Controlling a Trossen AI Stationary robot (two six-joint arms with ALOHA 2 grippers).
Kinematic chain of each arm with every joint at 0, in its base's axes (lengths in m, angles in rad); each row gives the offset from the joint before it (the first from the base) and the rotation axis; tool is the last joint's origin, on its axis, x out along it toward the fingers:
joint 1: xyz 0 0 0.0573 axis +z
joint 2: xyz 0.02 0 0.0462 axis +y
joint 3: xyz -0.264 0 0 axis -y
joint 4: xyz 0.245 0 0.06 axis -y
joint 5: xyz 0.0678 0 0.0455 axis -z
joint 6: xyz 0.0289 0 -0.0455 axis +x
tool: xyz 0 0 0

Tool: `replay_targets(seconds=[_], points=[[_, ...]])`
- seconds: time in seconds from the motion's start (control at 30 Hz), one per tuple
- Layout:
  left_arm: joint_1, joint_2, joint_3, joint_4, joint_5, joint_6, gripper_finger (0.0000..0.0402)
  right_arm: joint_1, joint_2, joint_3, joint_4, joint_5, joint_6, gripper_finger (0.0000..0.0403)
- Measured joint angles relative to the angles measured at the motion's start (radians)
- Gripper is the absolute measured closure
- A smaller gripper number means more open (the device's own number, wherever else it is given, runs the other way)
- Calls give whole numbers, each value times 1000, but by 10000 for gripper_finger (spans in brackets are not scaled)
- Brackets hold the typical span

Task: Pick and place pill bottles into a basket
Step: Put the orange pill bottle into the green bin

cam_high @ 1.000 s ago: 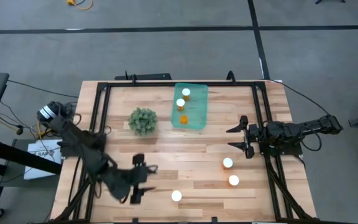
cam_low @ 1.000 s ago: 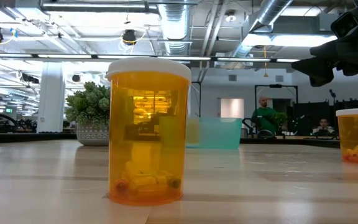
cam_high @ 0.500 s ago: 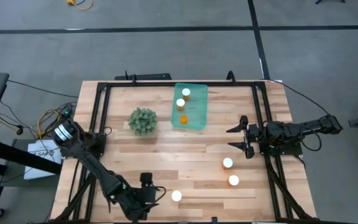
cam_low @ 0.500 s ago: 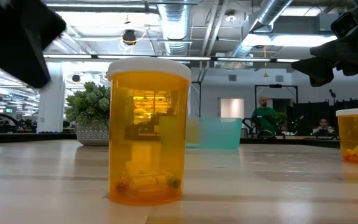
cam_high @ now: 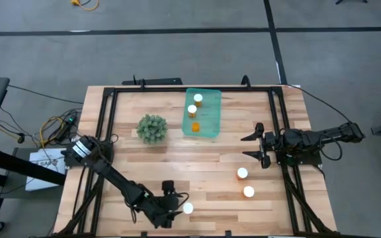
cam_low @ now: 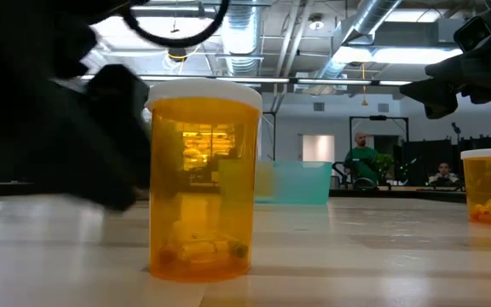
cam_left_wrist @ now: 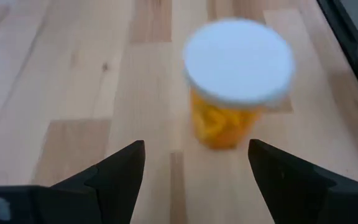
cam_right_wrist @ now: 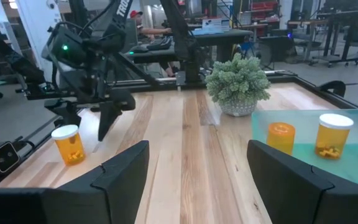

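A pill bottle (cam_high: 188, 208), orange with a white cap, stands upright near the table's near edge. It fills the low view (cam_low: 203, 179) and shows in the left wrist view (cam_left_wrist: 238, 68). My left gripper (cam_high: 176, 202) is open just to its left, with the bottle ahead of the fingertips (cam_left_wrist: 194, 162) and untouched. Two more bottles (cam_high: 242, 173) (cam_high: 249, 192) stand at the near right. The teal basket (cam_high: 210, 129) at the far middle holds three bottles (cam_high: 192, 110). My right gripper (cam_high: 249, 147) waits open at the right, above the table.
A green bushy plant (cam_high: 152, 129) in a pot stands left of the basket. A black frame (cam_high: 108, 119) runs around the tabletop. People (cam_low: 363, 162) are in the room beyond the far edge. Bare wood lies between the near bottles and the basket.
My left gripper has swung toward the table's near edge and right, coming down to table height beside the near bottle. In the low view it came in from the upper left and now stands dark next to the bottle. The bottle has not moved.
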Motion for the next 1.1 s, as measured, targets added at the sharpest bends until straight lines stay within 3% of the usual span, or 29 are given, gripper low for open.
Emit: replay_targets(seconds=[0.2, 0.87, 1.1], points=[[22, -1, 0, 153, 22, 72, 124, 0, 0, 0, 0, 0, 0, 137], [94, -1, 0, 250, 159, 91, 124, 0, 0, 0, 0, 0, 0, 137], [110, 100, 28, 360, 243, 118, 124, 0, 0, 0, 1, 0, 0, 137]])
